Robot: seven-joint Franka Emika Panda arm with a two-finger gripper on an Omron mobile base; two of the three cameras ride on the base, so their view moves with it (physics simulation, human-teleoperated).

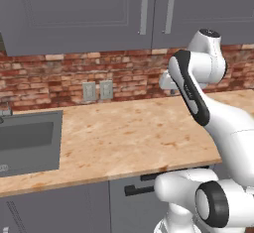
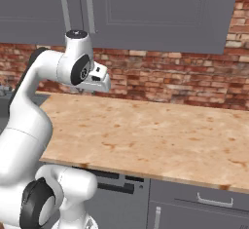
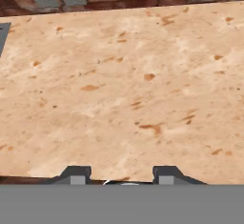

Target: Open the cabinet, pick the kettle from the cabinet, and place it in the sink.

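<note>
- No brand, label or writing can be read on anything here
- The cabinet (image 1: 99,11) hangs on the brick wall (image 1: 74,73) above the wooden counter (image 1: 129,138); both panelled doors are closed, and its two slim vertical bar handles (image 1: 144,9) sit side by side where the doors meet
- The cabinet's top is cut off by the upper edge of both base views, and with the doors shut nothing inside it can be seen, so the kettle's place cannot be told
- The sink (image 1: 30,143) is set into the counter at its left end, well to the left of the cabinet handles; only its right part shows in the left base view, the rest cut off by the picture's edge
- A bit of grey faucet (image 1: 6,110) pokes up at the sink's back rim, mostly cut off
- Two grey wall outlets (image 1: 97,90) sit on the brick between the cabinet and the counter, below the left door
- The gripper (image 3: 121,175) hangs over the bare counter below the cabinet, looking down at the wood; its two dark tips stand wide apart with nothing between them
- In the base views the arm's white wrist (image 2: 95,79) hides the fingers
- A drawer with a silver handle sits under the counter, and to its left an appliance front with a black handle, partly hidden behind the robot's body
</note>
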